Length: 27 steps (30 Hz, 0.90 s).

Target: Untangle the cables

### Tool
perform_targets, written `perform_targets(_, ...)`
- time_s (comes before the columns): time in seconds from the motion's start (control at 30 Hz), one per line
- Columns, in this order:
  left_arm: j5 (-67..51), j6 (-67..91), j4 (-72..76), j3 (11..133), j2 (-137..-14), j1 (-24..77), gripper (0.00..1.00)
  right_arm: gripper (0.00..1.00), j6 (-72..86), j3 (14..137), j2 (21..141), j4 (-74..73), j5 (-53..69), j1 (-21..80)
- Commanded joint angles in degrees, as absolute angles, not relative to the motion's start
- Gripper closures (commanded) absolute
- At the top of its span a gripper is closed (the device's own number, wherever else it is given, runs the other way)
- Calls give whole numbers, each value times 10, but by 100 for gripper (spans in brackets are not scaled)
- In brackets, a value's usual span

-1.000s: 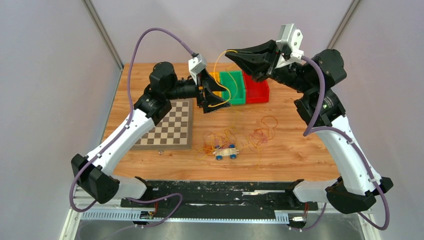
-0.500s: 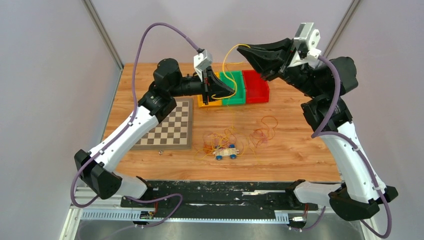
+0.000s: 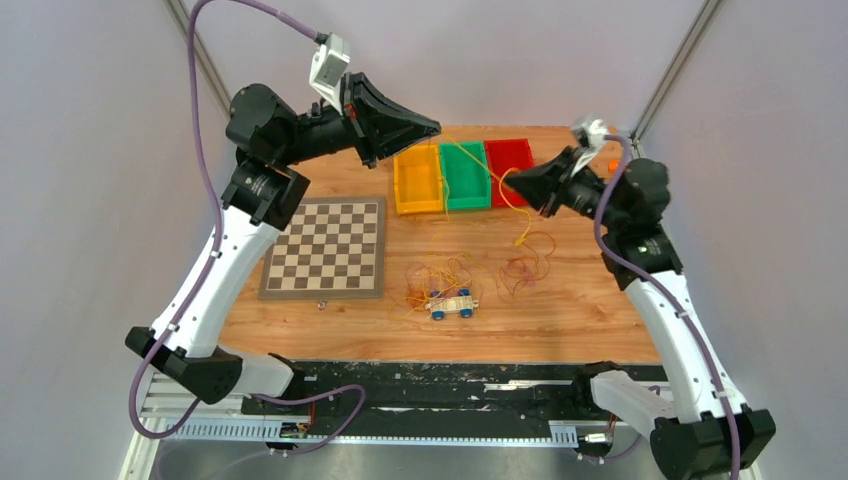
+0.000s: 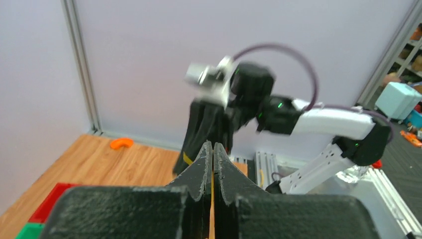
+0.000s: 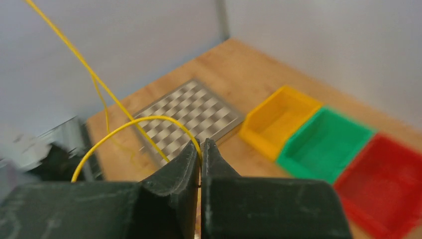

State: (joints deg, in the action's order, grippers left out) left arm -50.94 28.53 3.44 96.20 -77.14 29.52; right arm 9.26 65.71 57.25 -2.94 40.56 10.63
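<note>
- While both arms are raised at the back of the table [image 3: 600,300], the top view shows the left gripper [image 3: 428,127] pinched together high over the yellow bin [image 3: 418,185]. The right gripper [image 3: 514,181] is pinched together lower, just in front of the red bin [image 3: 510,160].
- Yellow cable [image 3: 470,165] stretches between the two tips, crossing above the green bin [image 3: 460,195]. A loose tail drops from the right tip to the wood.
- Rest of the cables [image 3: 445,278] (yellow, orange, red) lie tangled on the table around a toy car [image 3: 452,305], right of the chessboard [image 3: 325,247].
- Left wrist: left gripper [image 4: 213,145] has its jaws meeting tip to tip. A thin yellowish line shows in the seam; can't tell here whether it's cable or wood. Right arm is blurred beyond.
- Right wrist: right gripper [image 5: 201,144] is clamped on the yellow cable [image 5: 134,122]. It arcs out to the left of the tips, and a straight run climbs to the top left. Chessboard [image 5: 191,112] and all three bins are blurred below.
</note>
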Motion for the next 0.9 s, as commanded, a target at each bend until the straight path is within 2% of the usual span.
perform_targets(0.0, -505, 365, 86, 1043, -809, 293, 100, 92, 199, 595, 586, -30, 573, 143)
perform_targets(0.1, -493, 373, 76, 1117, -834, 292, 100, 84, 166, 596, 580, -55, 583, 151)
perform_targets(0.2, -478, 368, 62, 1180, -863, 293, 100, 71, 79, 606, 575, -126, 568, 151)
perform_targets(0.23, -466, 363, 52, 1212, -868, 293, 100, 59, 54, 606, 573, -147, 562, 151)
perform_targets(0.33, -442, 348, 36, 1278, -894, 292, 100, 34, -10, 604, 565, -193, 531, 151)
perform_targets(0.4, -425, 329, 23, 1312, -907, 291, 100, 22, -39, 603, 559, -208, 490, 150)
perform_targets(0.57, -377, 258, 25, 1337, -919, 285, 100, 1, -73, 595, 554, -223, 426, 149)
perform_targets(0.7, -321, 220, 52, 1340, -933, 260, 100, 0, -84, 580, 553, -245, 379, 145)
perform_targets(0.87, -304, 236, 118, 1340, -965, 225, 100, 0, -91, 564, 545, -249, 379, 141)
